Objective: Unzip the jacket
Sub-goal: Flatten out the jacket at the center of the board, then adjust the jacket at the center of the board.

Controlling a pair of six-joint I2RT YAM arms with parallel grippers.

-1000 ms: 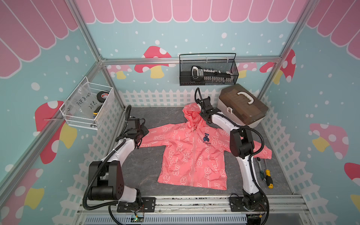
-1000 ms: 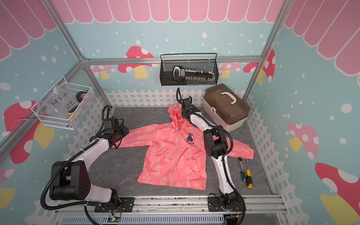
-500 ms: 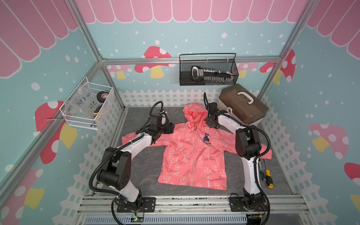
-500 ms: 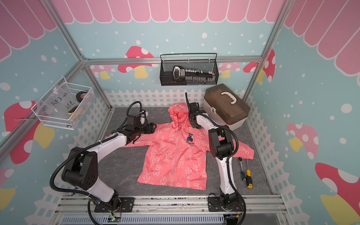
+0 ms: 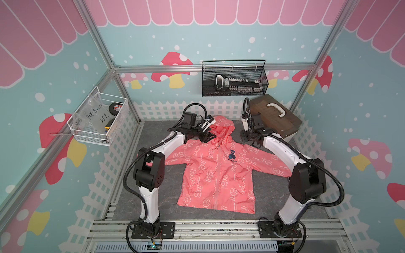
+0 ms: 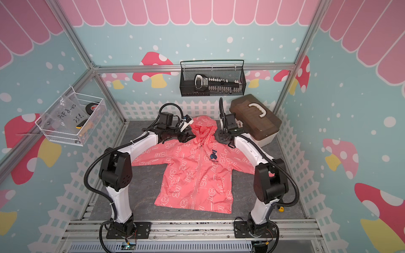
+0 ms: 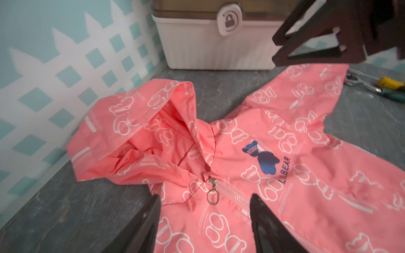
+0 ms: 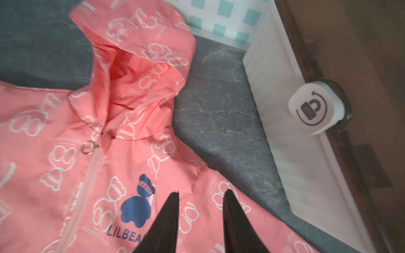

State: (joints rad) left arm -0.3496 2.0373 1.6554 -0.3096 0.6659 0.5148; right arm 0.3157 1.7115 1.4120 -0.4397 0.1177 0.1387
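One jacket (image 5: pixel 217 173) lay flat and front up at the centre of the grey mat (image 5: pixel 166 197). Its hood (image 5: pixel 221 127) pointed to 12 o'clock and its hem to 6, with one sleeve reaching toward 9 and one toward 3. It was coral pink, covered in white outline bears, with one navy bear logo (image 7: pixel 263 160) lettered LILBEAR on the chest. Its one zipper (image 7: pixel 232 192) was closed right up to the neck, where a single metal pull ring (image 7: pixel 213 199) lay on the cloth.

Two grippers were over it. The left gripper (image 7: pixel 205 195), at about 11 o'clock from the collar, had its jaws spread wide to either side of the ring, gripping nothing. The right gripper (image 8: pixel 201 191), at about 1 o'clock over the shoulder, had its jaws apart by a narrower gap, with nothing caught between them.

One brown-lidded toolbox (image 5: pixel 274 118) stood at 1 o'clock on the mat. Two wire baskets hung on the walls, a black basket (image 5: pixel 234 81) at 12 and a white basket (image 5: pixel 98 122) at 10. Two tool handles (image 7: pixel 390 82), one yellow and one green, lay near 4 o'clock.
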